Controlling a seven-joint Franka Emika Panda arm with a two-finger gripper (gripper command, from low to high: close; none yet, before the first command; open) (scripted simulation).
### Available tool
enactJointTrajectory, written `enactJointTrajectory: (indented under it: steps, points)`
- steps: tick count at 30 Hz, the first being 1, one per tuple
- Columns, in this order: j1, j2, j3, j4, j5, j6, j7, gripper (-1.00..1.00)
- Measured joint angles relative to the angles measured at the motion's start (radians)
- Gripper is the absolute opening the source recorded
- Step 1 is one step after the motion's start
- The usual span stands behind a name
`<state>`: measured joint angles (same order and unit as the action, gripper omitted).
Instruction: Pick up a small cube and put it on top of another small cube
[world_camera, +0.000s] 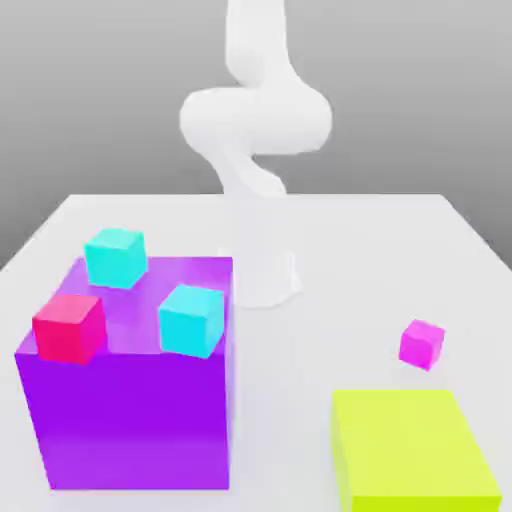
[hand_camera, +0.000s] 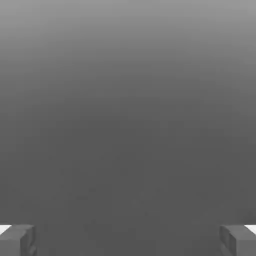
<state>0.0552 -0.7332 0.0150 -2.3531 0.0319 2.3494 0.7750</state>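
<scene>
The small cube (world_camera: 421, 343), plain bright magenta, rests alone on the white table toward the exterior view's right. In the hand view my gripper (hand_camera: 128, 242) is open: one grey fingertip (hand_camera: 17, 240) shows at each side of the picture, far apart, with only blank grey between them. No cube appears in the hand view. In the exterior view the white arm (world_camera: 256, 120) rises from its base and leaves the picture at the top, so the hand is out of that view.
A big purple block (world_camera: 130, 420) stands at the exterior view's left; on its top sit a red-pink cube (world_camera: 69, 326) and two cyan cubes (world_camera: 115, 256) (world_camera: 191, 320). A flat yellow-green block (world_camera: 410, 450) lies just in front of the magenta cube.
</scene>
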Motion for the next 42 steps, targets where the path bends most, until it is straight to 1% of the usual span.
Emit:
enactJointTrajectory:
  steps: [6,13,17,21,24,26,27,28,30,31,33,34,39,40,42]
  points:
    - [0.135,0.163,0.056,-0.129,0.07,0.119,-0.055,0.0]
    - [0.282,0.346,0.151,-0.276,0.128,0.255,-0.101,0.0]
    - [0.358,0.45,0.217,-0.36,0.144,0.334,-0.114,0.0]
    - [0.421,0.555,0.291,-0.445,0.133,0.414,-0.107,0.0]
    - [0.454,0.636,0.348,-0.509,0.088,0.476,-0.076,0.0]
    - [0.47,0.696,0.37,-0.539,0.017,0.522,-0.028,0.0]
    - [0.48,0.732,0.359,-0.54,-0.036,0.55,0.009,0.0]
    - [0.492,0.769,0.332,-0.537,-0.096,0.577,0.05,0.0]
    - [0.553,0.842,0.238,-0.525,-0.206,0.633,0.128,0.0]
    - [0.596,0.878,0.184,-0.518,-0.249,0.662,0.16,0.0]
    - [0.686,0.95,0.082,-0.504,-0.3,0.721,0.2,0.0]
    - [0.717,0.975,0.049,-0.499,-0.313,0.742,0.211,-1.0]
    - [0.716,0.975,0.049,-0.499,-0.316,0.743,0.214,-1.0]
    - [0.731,0.988,0.033,-0.496,-0.323,0.754,0.22,-1.0]
    - [0.699,0.953,0.069,-0.503,-0.301,0.725,0.201,-1.0]
